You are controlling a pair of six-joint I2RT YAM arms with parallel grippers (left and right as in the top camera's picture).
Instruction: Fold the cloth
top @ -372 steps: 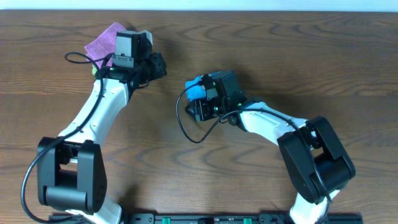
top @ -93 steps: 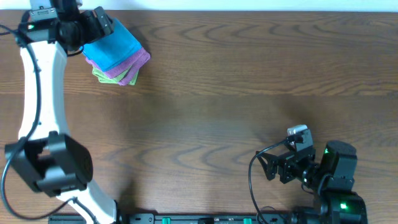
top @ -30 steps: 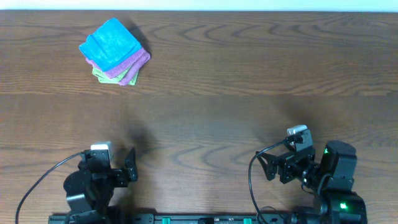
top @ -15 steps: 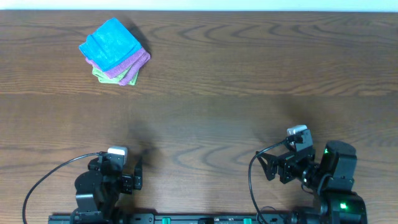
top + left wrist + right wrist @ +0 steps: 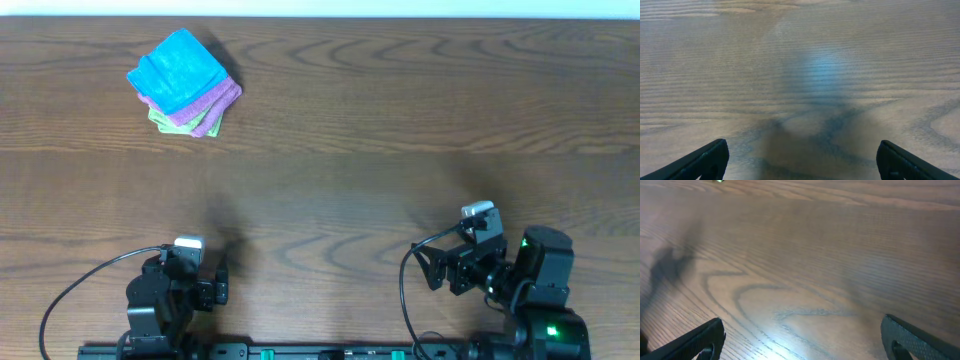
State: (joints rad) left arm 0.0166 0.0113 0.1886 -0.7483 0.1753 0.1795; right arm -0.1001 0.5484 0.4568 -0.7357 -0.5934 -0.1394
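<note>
Text, overhead view: none can be read
Text, left wrist view: none can be read
Text, right wrist view: none can be read
Labels, brands, numbers, signs: none legible on any surface
</note>
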